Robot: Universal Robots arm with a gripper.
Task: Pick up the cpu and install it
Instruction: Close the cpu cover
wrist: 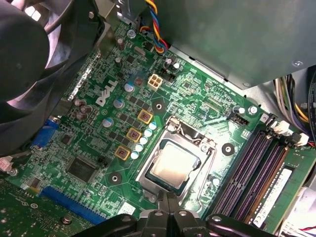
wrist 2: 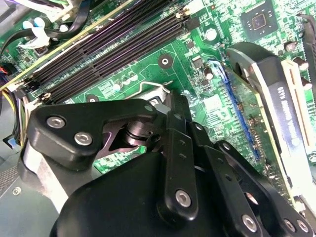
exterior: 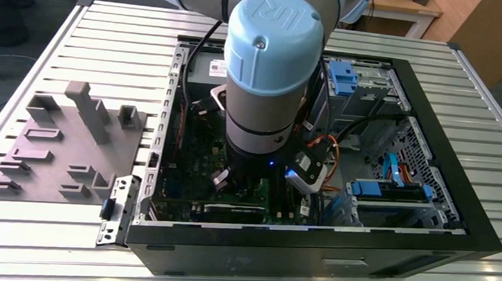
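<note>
The cpu [wrist: 174, 165], a small square chip with a pale silver top, lies flat in the socket on the green motherboard [wrist: 98, 128]. The shiny metal socket frame [wrist: 200, 140] surrounds it. In the first wrist view my gripper [wrist: 168, 201] hovers just off the socket's near edge, its two fingers pressed together with nothing between them. In the second wrist view the black gripper [wrist 2: 173, 98] points at a corner of the socket frame [wrist 2: 148, 89], and its body hides the chip. In the exterior view the arm [exterior: 267, 83] reaches down into the open computer case [exterior: 438, 189].
Dark memory slots [wrist: 252, 173] run beside the socket. A black fan [wrist: 29, 59] and a grey box [wrist: 232, 39] stand close by. An expansion card [wrist 2: 276, 98] stands upright on the board. A grey fixture plate [exterior: 62, 143] lies outside the case, at the exterior view's left.
</note>
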